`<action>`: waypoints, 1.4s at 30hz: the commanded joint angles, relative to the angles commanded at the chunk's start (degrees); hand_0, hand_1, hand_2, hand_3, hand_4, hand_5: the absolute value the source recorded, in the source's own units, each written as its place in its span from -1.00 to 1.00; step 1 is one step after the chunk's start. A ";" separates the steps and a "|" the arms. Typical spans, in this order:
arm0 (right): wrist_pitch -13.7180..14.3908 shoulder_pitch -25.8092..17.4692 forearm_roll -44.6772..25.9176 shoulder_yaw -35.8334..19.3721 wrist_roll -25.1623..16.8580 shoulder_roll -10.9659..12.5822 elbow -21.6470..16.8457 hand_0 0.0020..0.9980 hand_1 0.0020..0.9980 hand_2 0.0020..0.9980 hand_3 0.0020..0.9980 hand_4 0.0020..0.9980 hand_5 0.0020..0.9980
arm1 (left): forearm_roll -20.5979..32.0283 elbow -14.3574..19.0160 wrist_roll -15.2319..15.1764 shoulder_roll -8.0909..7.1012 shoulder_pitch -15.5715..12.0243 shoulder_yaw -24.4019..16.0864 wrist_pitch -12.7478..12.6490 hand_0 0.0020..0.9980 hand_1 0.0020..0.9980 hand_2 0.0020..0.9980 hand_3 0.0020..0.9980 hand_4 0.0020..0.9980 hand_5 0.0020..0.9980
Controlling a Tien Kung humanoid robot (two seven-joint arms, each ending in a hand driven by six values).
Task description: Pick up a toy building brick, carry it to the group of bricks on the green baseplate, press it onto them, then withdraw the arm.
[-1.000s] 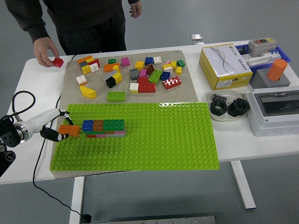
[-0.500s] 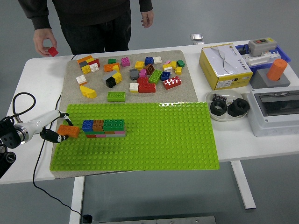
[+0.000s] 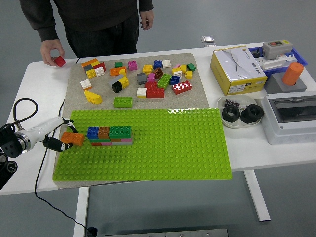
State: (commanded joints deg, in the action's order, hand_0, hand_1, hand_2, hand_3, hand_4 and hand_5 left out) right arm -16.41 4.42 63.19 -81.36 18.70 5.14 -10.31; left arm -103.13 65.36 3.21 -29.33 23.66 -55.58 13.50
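Note:
My left hand (image 3: 59, 133) reaches in from the left edge, and its fingers pinch an orange brick (image 3: 73, 138) at the left end of the brick group (image 3: 109, 135) on the green baseplate (image 3: 163, 148). The orange brick sits slightly tilted just left of the blue brick of the row. The group is a short row of blue, brown and green bricks over red and pink ones. My right arm is out of view. Loose bricks (image 3: 143, 79) lie scattered on the beige mat behind the baseplate.
A person stands at the far side; one hand (image 3: 52, 52) holds a red brick (image 3: 60, 61) above the table's far left corner. A yellow box (image 3: 237, 69), a dish with black nuts (image 3: 239, 113) and a grey electrical box (image 3: 291, 118) stand at the right. A black cable (image 3: 24, 106) loops by my left arm.
My left hand with the orange brick has stayed in place at the row's end. The person's hand lifted the red brick off the table and now holds it lower again.

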 joint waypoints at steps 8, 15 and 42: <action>0.06 -0.01 -0.15 0.03 -0.05 0.00 0.00 0.43 0.39 0.54 0.92 0.45 1.00 | 0.24 0.11 -0.18 -0.10 -0.12 -0.44 -0.12 0.97 0.89 0.80 0.05 0.54 -1.00; 0.08 -0.12 -0.23 0.03 -0.10 0.07 0.00 0.43 0.39 0.54 0.92 0.45 1.00 | 0.50 0.90 0.03 -0.95 -0.17 -1.74 0.08 0.96 0.89 0.80 0.05 0.56 -1.00; 0.07 -0.23 -0.41 0.19 -0.08 0.22 0.00 0.42 0.39 0.53 0.90 0.45 1.00 | 1.64 6.69 0.48 -4.93 -0.80 -3.33 2.31 0.95 0.90 0.87 0.41 0.66 -1.00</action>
State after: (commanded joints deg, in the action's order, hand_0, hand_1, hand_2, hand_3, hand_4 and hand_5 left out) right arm -16.34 4.18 62.78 -81.17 18.61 5.36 -10.31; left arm -101.49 72.04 3.70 -34.26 22.86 -58.91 15.80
